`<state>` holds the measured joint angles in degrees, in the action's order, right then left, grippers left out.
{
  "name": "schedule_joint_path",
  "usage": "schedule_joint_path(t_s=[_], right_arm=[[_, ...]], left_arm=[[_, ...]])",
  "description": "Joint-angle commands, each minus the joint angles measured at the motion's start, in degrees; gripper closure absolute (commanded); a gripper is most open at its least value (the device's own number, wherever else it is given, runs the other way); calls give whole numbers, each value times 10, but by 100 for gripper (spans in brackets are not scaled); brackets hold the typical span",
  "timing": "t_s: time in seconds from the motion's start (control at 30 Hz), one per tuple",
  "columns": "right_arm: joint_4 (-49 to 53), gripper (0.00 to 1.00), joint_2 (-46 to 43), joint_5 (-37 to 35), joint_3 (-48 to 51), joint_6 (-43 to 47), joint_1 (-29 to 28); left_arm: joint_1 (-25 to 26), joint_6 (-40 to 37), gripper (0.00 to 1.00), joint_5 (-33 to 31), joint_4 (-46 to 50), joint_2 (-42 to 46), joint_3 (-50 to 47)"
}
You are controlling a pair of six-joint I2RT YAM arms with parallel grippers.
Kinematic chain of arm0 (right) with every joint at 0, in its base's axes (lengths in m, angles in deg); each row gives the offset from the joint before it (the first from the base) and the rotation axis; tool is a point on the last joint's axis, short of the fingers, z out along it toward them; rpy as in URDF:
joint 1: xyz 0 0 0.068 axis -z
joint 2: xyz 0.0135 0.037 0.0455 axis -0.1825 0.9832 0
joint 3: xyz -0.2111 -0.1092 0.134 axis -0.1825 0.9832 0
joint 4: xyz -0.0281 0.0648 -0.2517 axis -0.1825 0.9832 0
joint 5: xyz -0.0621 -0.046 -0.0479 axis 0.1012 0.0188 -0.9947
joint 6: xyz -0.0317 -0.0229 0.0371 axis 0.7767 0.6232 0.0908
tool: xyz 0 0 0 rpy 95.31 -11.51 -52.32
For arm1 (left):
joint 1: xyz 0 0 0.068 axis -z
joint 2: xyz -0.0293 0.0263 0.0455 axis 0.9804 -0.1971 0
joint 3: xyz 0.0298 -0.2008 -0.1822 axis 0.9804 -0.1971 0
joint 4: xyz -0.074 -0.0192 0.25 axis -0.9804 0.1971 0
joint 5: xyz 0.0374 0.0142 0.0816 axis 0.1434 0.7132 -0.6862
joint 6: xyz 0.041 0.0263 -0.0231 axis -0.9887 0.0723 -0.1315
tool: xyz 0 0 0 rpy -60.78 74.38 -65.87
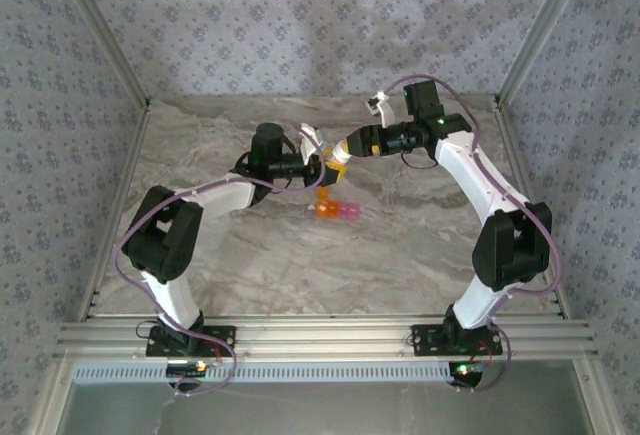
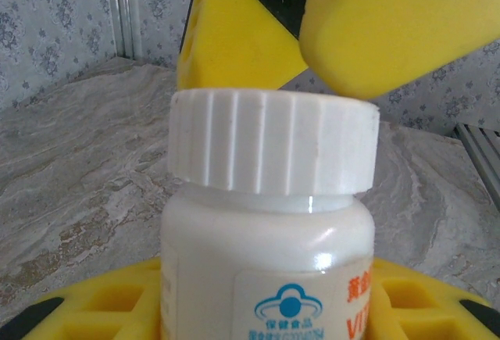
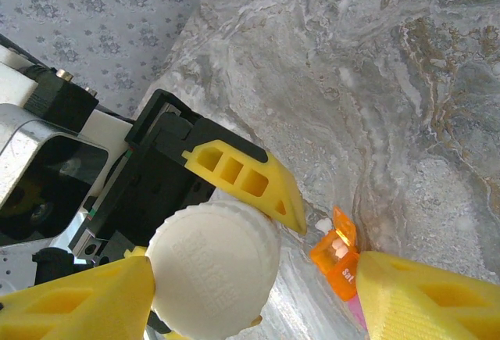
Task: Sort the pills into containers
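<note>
My left gripper (image 1: 318,168) is shut on a small white bottle (image 2: 266,254) with a ribbed white cap (image 2: 273,144), held upright above the table. My right gripper (image 3: 250,301) stands open over the cap (image 3: 212,266). Its left finger touches the cap's edge and its right finger is apart from it. Just below the bottle lie the containers (image 1: 336,209), an orange compartment (image 3: 336,258) joined to a pink one. The orange lid is up and white pills (image 3: 337,248) show inside. One white pill (image 3: 322,223) lies on the table beside it.
The marble-patterned table (image 1: 400,255) is ringed by patterned walls and metal frame posts (image 1: 100,45). Both arms (image 1: 480,185) reach in toward the middle of the far half.
</note>
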<state>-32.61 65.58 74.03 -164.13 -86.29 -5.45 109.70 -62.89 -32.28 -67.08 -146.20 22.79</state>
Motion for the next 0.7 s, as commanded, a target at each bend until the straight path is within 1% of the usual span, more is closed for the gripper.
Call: schedule_joint_path(t_s=[0.0, 0.43, 0.67], right_arm=[[6, 30, 0, 12, -16, 1, -6], [-38, 30, -43, -9, 2, -27, -2], [-34, 30, -33, -11, 2, -24, -11]], left_arm=[[-2, -3, 100, 19, -6, 1, 15], [-2, -2, 100, 17, -5, 5, 10], [-1, -2, 100, 19, -7, 3, 13]])
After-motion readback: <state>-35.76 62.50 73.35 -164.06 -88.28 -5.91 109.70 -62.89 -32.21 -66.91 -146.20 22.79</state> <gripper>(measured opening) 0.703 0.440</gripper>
